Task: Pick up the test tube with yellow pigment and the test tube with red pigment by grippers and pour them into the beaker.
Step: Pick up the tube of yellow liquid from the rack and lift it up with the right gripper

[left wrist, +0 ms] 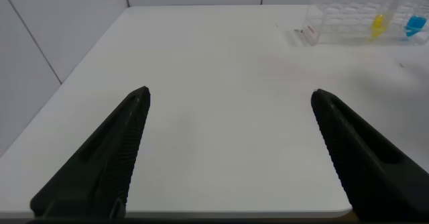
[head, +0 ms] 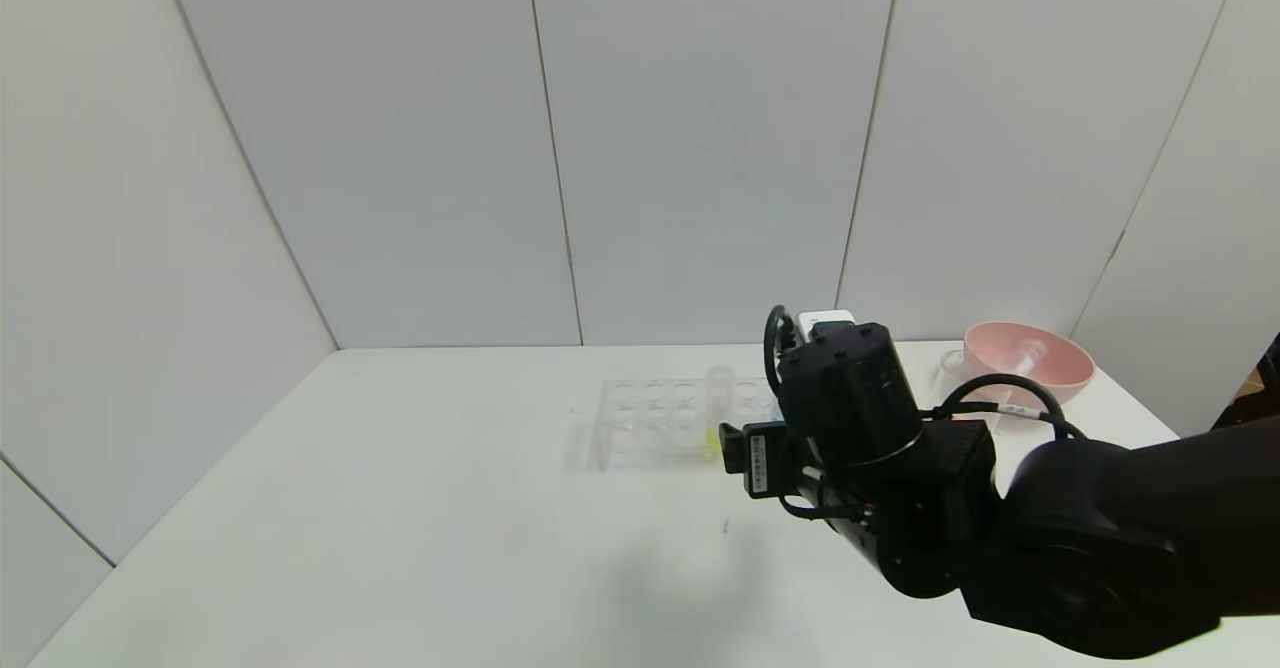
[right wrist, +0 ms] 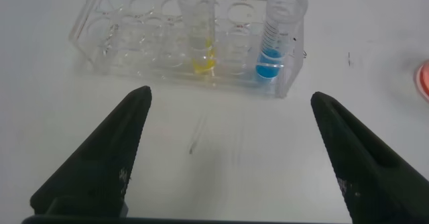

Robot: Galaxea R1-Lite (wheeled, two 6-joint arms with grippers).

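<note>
Black, the right claw (right wrist: 228, 157) hangs wide open near the clear rack (right wrist: 120, 39) on the white desk (head: 400, 508). Beyond stands the test tube with yellow pigment (right wrist: 199, 29), close beside a blue tube (right wrist: 278, 33); closing off-centre could grab that instead.

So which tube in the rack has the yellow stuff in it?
The test tube with yellow pigment stands near the middle of the clear rack. The other tube, at the rack's end, holds blue liquid instead.
</note>
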